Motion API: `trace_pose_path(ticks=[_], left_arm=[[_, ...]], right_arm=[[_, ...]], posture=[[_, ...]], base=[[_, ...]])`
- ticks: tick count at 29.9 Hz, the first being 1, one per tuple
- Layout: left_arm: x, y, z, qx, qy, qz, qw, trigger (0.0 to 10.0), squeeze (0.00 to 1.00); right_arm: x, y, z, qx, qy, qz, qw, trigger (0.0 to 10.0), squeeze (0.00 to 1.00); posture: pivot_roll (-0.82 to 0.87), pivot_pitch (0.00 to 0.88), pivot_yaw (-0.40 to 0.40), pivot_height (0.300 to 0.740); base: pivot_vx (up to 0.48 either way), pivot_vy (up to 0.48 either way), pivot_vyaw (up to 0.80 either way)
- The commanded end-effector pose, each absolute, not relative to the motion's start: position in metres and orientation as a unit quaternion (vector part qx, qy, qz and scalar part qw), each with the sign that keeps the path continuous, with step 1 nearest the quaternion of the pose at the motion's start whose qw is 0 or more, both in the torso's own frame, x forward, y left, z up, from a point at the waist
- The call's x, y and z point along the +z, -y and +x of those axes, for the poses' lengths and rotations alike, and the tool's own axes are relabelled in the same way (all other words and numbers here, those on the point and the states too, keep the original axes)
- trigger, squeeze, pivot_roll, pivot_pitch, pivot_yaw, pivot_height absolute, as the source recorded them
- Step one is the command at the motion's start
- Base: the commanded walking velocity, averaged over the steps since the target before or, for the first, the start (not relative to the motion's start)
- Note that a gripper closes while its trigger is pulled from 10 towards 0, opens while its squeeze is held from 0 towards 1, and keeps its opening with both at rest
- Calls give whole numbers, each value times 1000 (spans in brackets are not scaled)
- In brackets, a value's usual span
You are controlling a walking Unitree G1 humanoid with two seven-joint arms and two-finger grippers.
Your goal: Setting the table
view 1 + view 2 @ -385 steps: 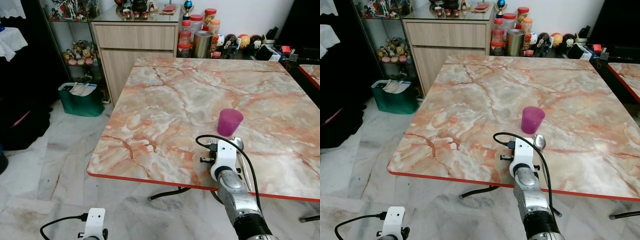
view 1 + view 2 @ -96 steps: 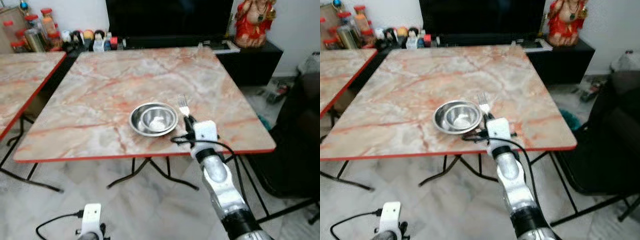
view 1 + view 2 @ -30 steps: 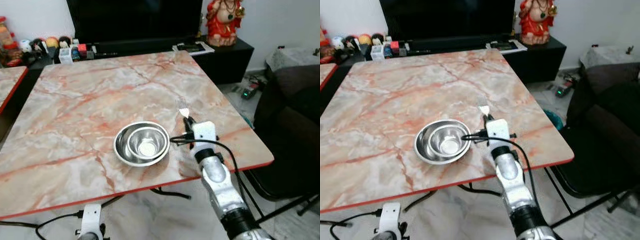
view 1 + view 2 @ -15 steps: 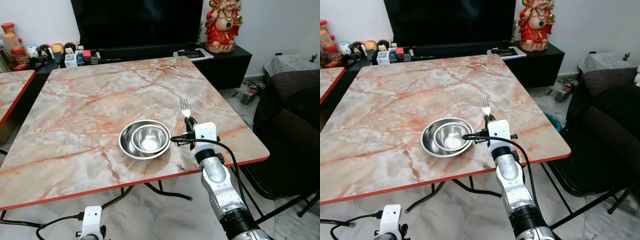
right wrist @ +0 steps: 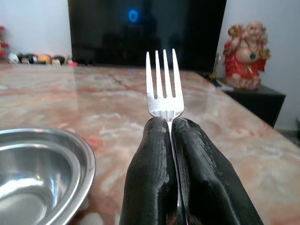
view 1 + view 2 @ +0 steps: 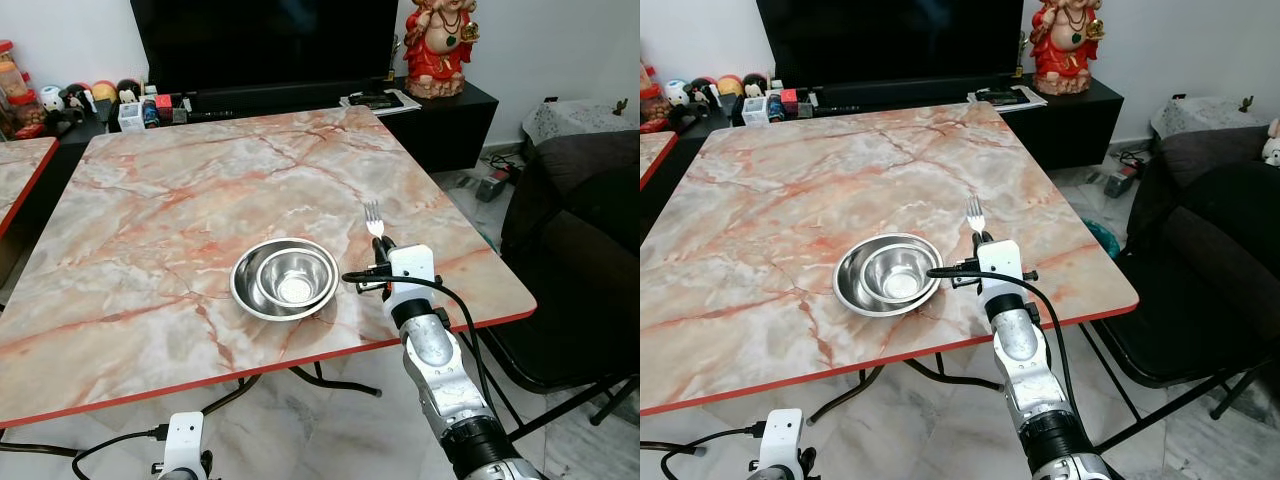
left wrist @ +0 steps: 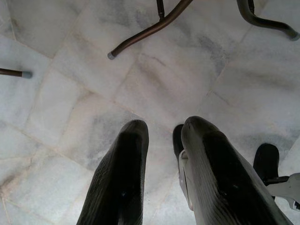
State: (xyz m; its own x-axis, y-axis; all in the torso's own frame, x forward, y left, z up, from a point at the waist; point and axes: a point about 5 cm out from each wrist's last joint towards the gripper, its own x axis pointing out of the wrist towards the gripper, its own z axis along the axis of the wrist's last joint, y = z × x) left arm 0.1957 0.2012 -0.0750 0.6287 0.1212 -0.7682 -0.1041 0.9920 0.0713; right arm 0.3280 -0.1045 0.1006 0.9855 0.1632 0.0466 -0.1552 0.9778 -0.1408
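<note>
**Fork's about to go down next to the bowls**

So the fork [image 5: 163,84] is pinched tight in the right hand [image 5: 170,123], prongs sticking out past the fingertips, fingers closed flat on the handle with no gap I can see. From where the head looks, the fork [image 6: 373,218] sits low over the marble tabletop [image 6: 180,200], just to the right of the two steel bowls [image 6: 285,278] nested one inside the other, near the front right corner. Can't tell if the handle end is touching the marble yet.

Looks to me like the placing step: bowls are already out, fork is the piece being laid. I'd guess the next bit means lowering it flat beside the outer bowl's rim, close but not clanking into it, then letting the fingers part and backing the arm off without dragging the fork along.

Left hand [image 7: 164,140] just hangs over the tiled floor [image 7: 70,93], fingers a little apart, holding nothing.
</note>
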Motion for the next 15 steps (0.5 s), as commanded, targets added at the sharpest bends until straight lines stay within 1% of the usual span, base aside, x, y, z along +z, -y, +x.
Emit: trace_pose_path(ticks=[1, 3, 8, 11, 15], left_arm=[[-73, -203, 199, 62, -423, 12, 904, 10000, 0], [-73, -203, 199, 62, -423, 12, 904, 10000, 0], [-73, -203, 199, 61, -423, 12, 904, 10000, 0], [-73, -204, 198, 63, -423, 11, 904, 10000, 0], [-74, -206, 197, 64, -424, 10, 903, 10000, 0]], right_arm=[[102, 105, 333, 68, 17, -59, 996, 10000, 0], [102, 105, 334, 66, 13, -56, 996, 10000, 0], [103, 109, 347, 55, -12, -69, 996, 10000, 0], [108, 116, 359, 34, -29, -57, 997, 10000, 0], [108, 118, 364, 35, -49, -57, 997, 10000, 0]], posture=[[-28, 0, 12, 719], [-28, 0, 12, 719], [-28, 0, 16, 719], [-17, 0, 13, 719], [-9, 0, 15, 719]], base=[[0, 0, 0], [0, 0, 0], [0, 0, 0], [0, 0, 0], [0, 0, 0]])
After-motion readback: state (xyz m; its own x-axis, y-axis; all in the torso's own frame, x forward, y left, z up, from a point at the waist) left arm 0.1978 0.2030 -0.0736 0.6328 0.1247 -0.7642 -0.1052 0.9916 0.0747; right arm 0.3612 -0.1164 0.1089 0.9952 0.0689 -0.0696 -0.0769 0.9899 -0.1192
